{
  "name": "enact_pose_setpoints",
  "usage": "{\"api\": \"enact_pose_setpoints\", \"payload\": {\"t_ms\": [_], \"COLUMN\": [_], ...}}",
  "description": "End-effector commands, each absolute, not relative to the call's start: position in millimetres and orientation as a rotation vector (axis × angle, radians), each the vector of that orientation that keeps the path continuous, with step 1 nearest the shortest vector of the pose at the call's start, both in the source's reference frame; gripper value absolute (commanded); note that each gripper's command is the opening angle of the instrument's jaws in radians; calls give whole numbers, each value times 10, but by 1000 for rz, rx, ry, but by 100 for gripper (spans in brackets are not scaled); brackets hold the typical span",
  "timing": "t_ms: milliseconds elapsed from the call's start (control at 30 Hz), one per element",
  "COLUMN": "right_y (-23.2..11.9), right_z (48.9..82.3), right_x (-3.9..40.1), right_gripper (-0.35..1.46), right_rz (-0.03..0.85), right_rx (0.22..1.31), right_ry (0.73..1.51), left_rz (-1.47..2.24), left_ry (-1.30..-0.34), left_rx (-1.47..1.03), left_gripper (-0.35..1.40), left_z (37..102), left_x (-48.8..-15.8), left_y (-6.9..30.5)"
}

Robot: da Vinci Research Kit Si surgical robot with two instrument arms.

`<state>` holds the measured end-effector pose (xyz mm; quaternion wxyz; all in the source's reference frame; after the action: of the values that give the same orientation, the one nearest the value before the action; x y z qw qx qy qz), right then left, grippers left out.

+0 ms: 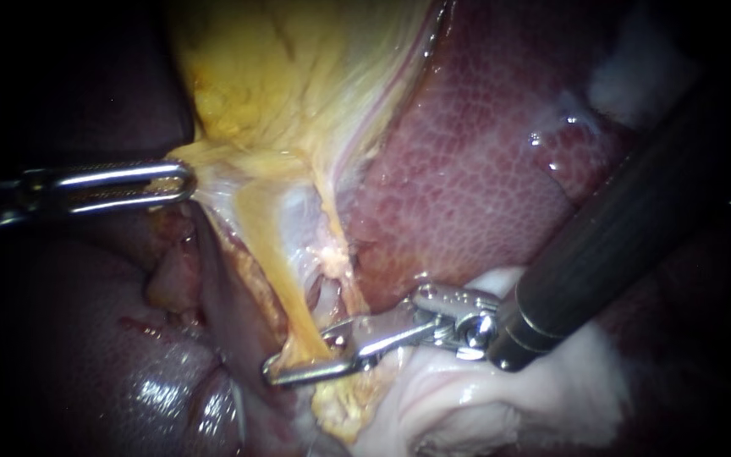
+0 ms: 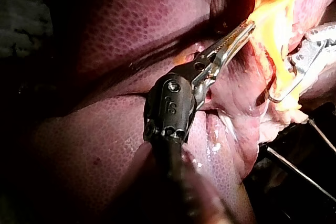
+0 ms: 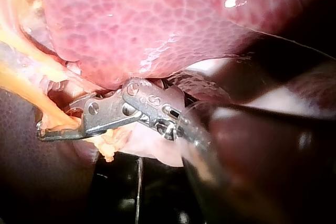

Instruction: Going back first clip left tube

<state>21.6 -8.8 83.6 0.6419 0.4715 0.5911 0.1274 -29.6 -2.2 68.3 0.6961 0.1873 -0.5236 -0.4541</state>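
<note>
Straddling the tube [image 1: 292, 311] at six o'clock, your right instrument [image 1: 298, 355] gapes; your left instrument [image 1: 186, 182] pinches yellow tissue [image 1: 222, 156] at nine.

Dark surface [image 3: 113, 195] below the liver [image 3: 157, 19], thin wire [image 3: 138, 187] across it

left instrument [image 1: 184, 179] shaft: cut off by the endoscope view's left edge and dim in the dark there.
yellow tissue [image 2: 273, 19]: burnt out by glare in the left wrist view, so the left jaws' grip on it cannot be seen there.
right instrument [image 1: 298, 357] shaft: leaves the endoscope view at the upper right; a blur close to its own wrist camera.
tube [image 1: 285, 300]: partly hidden behind the right instrument's parted jaws; whether a clip sits on it cannot be told.
pale mass [image 1: 484, 398]: under the right instrument, kind unclear.
thin lines [image 2: 296, 166]: in the dark beyond the tissue, too fine to identify.
</note>
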Motion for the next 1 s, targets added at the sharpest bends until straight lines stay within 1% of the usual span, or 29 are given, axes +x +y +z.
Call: {"api": "enact_pose_setpoints", "payload": {"t_ms": [33, 100, 167, 200, 233, 267, 333, 400, 567, 767, 1000], "right_y": [-88, -88, -88, -87, -86, -84, -80, -74, -61, -47, -54], "right_z": [836, 835, 835, 835, 837, 839, 844, 851, 862, 847, 830], "right_x": [215, 215, 216, 218, 220, 223, 227, 229, 219, 206, 181], "right_gripper": [-35, -35, 6, 34, 46, 52, 56, 60, 60, 60, 60], "right_rz": [291, 291, 312, 336, 348, 365, 374, 408, 421, 416, 381], "right_rx": [1077, 1077, 1056, 1033, 1021, 1013, 979, 938, 900, 868, 860], "right_ry": [1347, 1347, 1347, 1348, 1348, 1345, 1352, 1353, 1357, 1372, 1380], "left_rz": [-1014, -1014, -1015, -1015, -1015, -1017, -1017, -1014, -1012, -1012, -1011], "left_ry": [-1168, -1168, -1167, -1167, -1167, -1166, -1167, -1168, -1169, -1169, -1169], "left_rx": [416, 416, 415, 415, 415, 411, 412, 415, 419, 419, 419], "left_gripper": [-35, -35, -35, -35, -35, -35, -35, -35, -35, -35, -35], "left_z": [683, 682, 681, 681, 680, 680, 679, 678, 674, 674, 674], "left_x": [-296, -296, -296, -297, -297, -298, -299, -302, -303, -303, -302], "left_y": [-22, -23, -23, -23, -24, -24, -25, -27, -30, -30, -30]}}
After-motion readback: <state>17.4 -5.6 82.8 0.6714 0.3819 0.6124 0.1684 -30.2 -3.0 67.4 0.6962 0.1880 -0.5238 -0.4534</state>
